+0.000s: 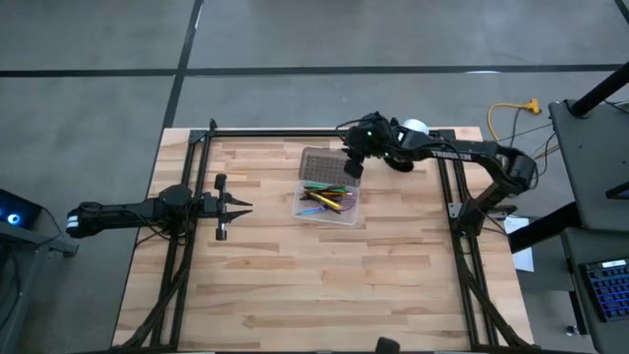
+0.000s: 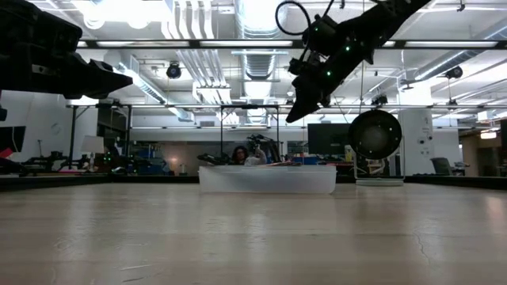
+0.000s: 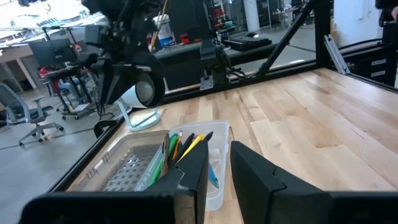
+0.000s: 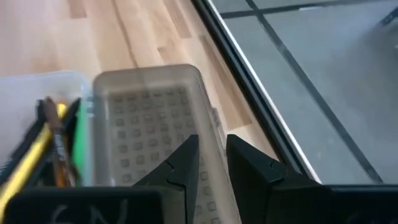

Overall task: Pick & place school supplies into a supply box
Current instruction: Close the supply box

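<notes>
grey concrete floor (image 1: 88,39) crossed by dark lines; bright ceiling strip lights (image 2: 261,43) above cluttered workbenches (image 2: 142,168).

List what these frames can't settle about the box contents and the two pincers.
- Scissors: not made out anywhere; in the high view the pencils and pens in the supply box are too small to sort.
- Left wrist view: the left pincer covers the box's near end.
- Low view: the box wall hides its contents.
- Right pincer: hangs over the open lid; no contact with it.
</notes>
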Controlling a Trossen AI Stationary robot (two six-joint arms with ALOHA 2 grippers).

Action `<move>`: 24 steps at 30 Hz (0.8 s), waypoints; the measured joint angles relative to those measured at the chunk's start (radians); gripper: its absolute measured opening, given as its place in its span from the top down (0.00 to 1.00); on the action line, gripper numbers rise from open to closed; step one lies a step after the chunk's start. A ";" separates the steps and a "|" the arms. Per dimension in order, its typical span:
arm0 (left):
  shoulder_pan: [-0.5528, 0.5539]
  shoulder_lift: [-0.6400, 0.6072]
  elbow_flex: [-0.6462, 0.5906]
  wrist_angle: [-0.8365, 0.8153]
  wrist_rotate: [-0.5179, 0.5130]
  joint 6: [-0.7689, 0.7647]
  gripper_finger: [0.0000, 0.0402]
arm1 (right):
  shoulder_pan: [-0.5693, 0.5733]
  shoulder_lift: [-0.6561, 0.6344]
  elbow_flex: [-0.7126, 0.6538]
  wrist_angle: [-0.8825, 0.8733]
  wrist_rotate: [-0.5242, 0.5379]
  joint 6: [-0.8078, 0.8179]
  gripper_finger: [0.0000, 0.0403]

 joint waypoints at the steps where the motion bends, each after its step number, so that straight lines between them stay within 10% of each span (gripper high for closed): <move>1: 0.000 0.000 0.000 0.000 0.000 0.000 0.87 | -0.009 0.005 0.000 0.000 -0.005 0.000 0.81; 18: 0.000 0.010 0.000 -0.001 0.000 0.000 0.87 | -0.063 0.084 -0.010 -0.043 -0.027 -0.129 0.54; 24: 0.000 0.011 0.000 0.000 0.000 0.000 0.87 | -0.152 0.085 -0.010 -0.038 -0.268 -0.129 0.56</move>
